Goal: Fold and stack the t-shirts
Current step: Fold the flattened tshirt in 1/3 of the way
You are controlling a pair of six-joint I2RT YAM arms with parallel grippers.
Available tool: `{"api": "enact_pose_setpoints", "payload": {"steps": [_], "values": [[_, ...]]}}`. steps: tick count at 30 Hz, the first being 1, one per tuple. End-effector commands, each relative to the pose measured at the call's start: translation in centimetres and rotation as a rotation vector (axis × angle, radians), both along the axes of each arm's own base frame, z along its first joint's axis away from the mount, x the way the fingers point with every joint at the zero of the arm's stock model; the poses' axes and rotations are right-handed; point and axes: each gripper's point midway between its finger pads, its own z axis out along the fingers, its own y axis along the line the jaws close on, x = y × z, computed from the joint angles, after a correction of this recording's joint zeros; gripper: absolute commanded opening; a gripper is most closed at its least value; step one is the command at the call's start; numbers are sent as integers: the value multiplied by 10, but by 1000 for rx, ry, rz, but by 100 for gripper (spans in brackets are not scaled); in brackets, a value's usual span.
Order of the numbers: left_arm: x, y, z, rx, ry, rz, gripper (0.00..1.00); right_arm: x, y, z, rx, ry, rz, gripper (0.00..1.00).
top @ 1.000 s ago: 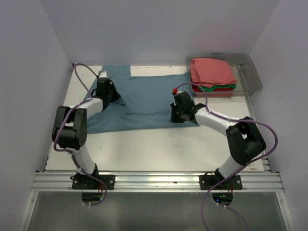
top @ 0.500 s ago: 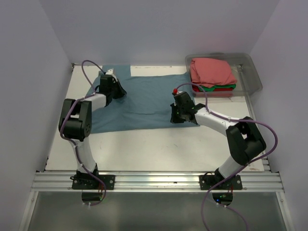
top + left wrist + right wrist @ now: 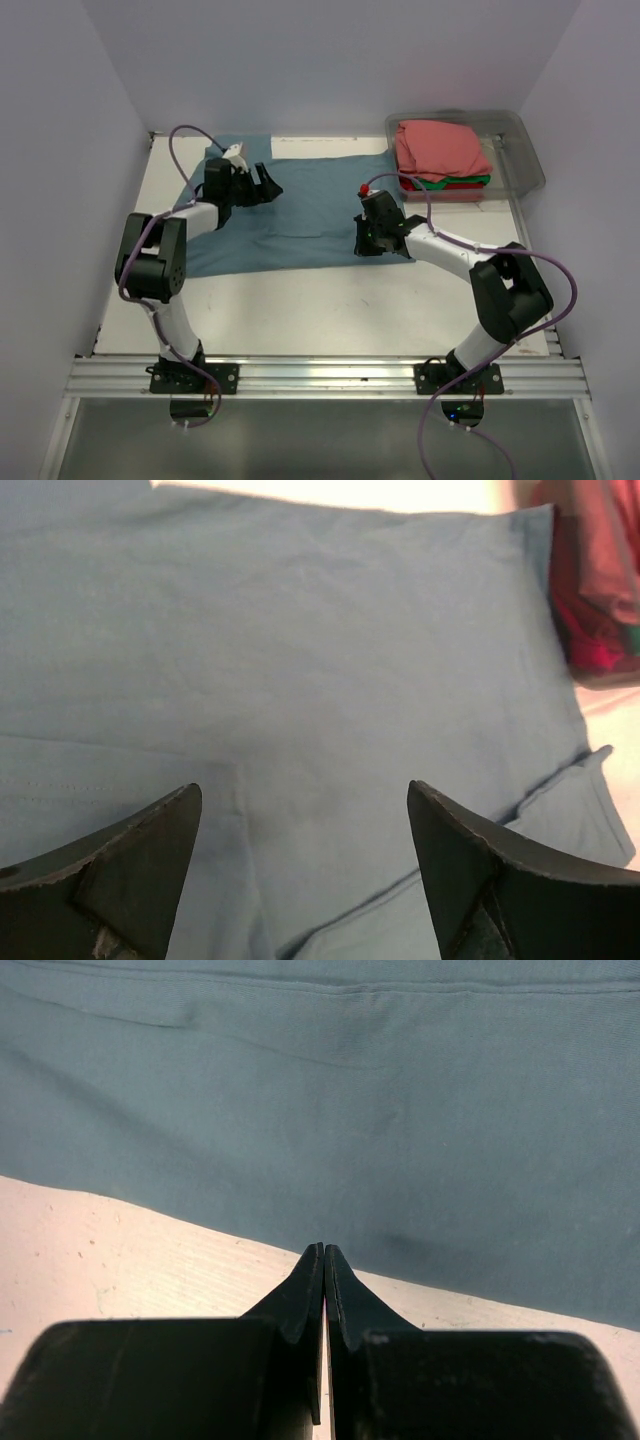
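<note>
A slate-blue t-shirt [image 3: 310, 205] lies spread flat on the table's far half. My left gripper [image 3: 264, 186] hovers over its upper left part, open, with nothing between its fingers [image 3: 130, 870]; in the left wrist view the blue t-shirt [image 3: 330, 660] fills the frame below the left gripper [image 3: 305, 800]. My right gripper [image 3: 363, 243] is shut and empty at the shirt's near right edge. In the right wrist view the right gripper [image 3: 323, 1252] rests its tips over bare table just short of the shirt's hem [image 3: 330, 1110]. Folded salmon-pink [image 3: 438, 147], green [image 3: 472, 181] and red [image 3: 450, 193] t-shirts are stacked at the back right.
The folded stack sits in a clear plastic bin [image 3: 527, 150] at the far right corner, also seen in the left wrist view as a red stack [image 3: 600, 590]. Bare white table [image 3: 300, 300] runs between the shirt and the arm bases. Walls close in on the left, right and back.
My left gripper moved back and to the right over the shirt's upper left, then opened and let go of the cloth. The right arm has not moved.
</note>
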Motion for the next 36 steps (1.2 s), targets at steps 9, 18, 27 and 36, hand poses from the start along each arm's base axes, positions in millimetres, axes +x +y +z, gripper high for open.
{"api": "enact_pose_setpoints", "payload": {"steps": [9, 18, 27, 36], "values": [[-62, 35, 38, 178, 39, 152, 14, 14, -48, 14, -179, -84, -215, 0], [-126, 78, -14, 293, 234, 343, 0, 33, -68, -13, -275, -53, -297, 0], [-149, 100, -48, 371, 344, 449, 0, 35, -66, -38, -284, -28, -282, 0], [-205, 127, -78, 469, 557, 584, 0, -8, -79, -72, -303, 94, -261, 0]]}}
